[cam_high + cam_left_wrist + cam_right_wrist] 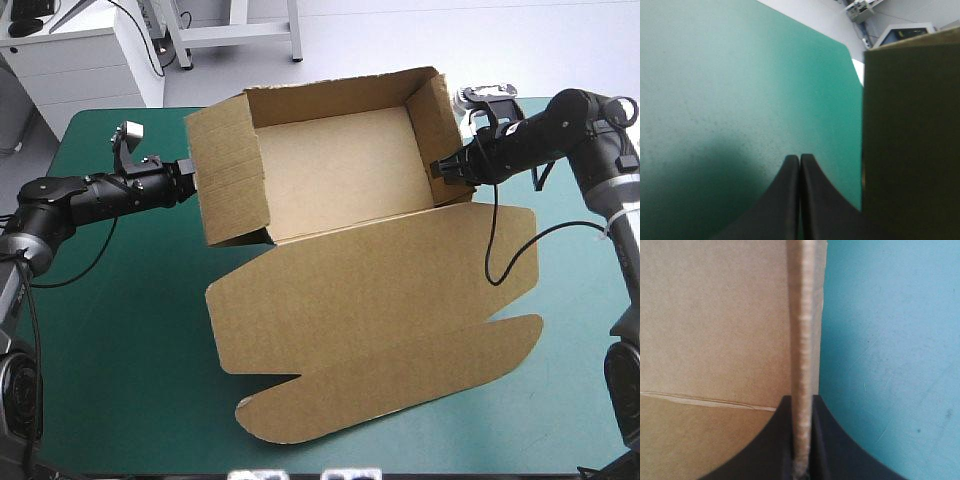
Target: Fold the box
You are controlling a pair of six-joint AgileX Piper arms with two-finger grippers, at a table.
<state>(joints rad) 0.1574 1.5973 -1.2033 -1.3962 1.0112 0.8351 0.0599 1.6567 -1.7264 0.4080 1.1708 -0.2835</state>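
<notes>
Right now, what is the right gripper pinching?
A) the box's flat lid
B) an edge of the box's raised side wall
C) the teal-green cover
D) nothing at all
B: in the right wrist view, the thin edge of the side wall of the box runs straight into the right gripper, which is all but shut on it.

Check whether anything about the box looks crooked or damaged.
Nothing looks damaged. The box sits turned at an angle to the table's edges, its lid flat on the teal-green cover. The right gripper is shut on its right wall; the left gripper is shut beside the left wall, not on it.
</notes>
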